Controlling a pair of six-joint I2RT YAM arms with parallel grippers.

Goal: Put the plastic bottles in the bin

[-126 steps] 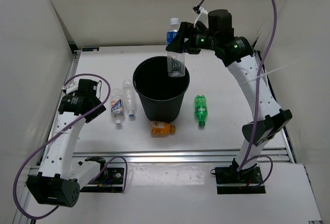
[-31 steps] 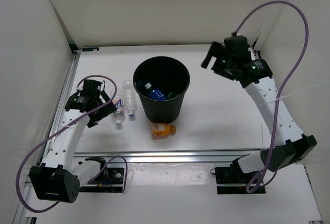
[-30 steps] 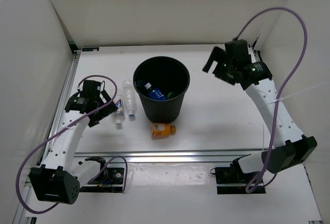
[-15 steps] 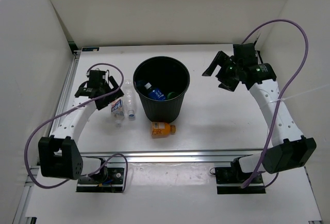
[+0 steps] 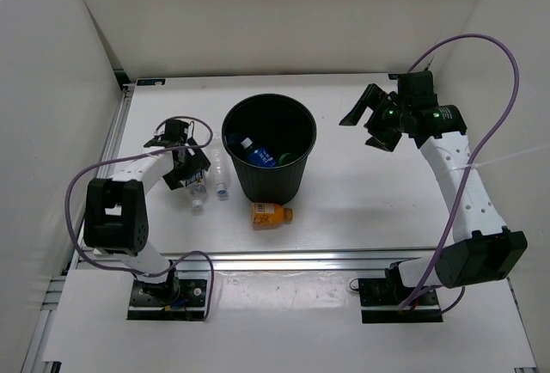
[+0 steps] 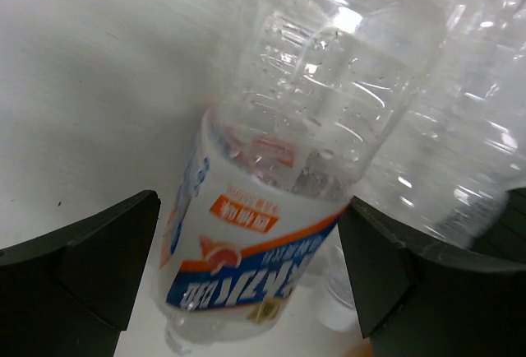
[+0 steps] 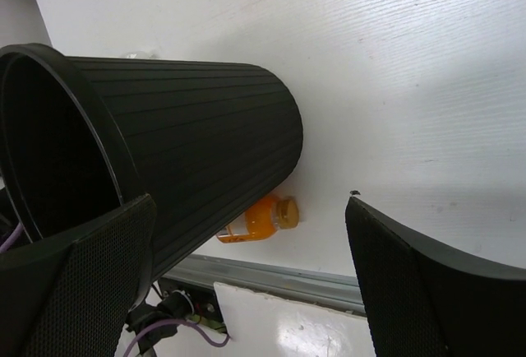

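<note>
The black bin point(image 5: 296, 171) stands mid-table; a blue-label bottle point(image 5: 258, 155) and a bit of green point(image 5: 284, 159) lie inside it. Two clear bottles lie side by side left of it: one with an orange-blue label point(image 5: 196, 187) and a plain one point(image 5: 216, 167). My left gripper point(image 5: 186, 165) is open and straddles the labelled bottle point(image 6: 263, 234), fingers point(image 6: 82, 275) on both sides, with the plain bottle point(image 6: 444, 159) beside it. The orange bottle point(image 5: 270, 214) lies in front of the bin and also shows in the right wrist view point(image 7: 256, 223). My right gripper point(image 5: 371, 120) is open and empty, right of the bin point(image 7: 197, 143).
A metal rail point(image 5: 301, 259) runs along the table's near edge. White walls close in the left, back and right sides. The left arm's purple cable point(image 5: 86, 186) loops over the table's left part.
The blue-label and green bottles have gone into the bin. My left gripper swung in and came down over the labelled clear bottle. My right gripper drew back to the right, empty.
</note>
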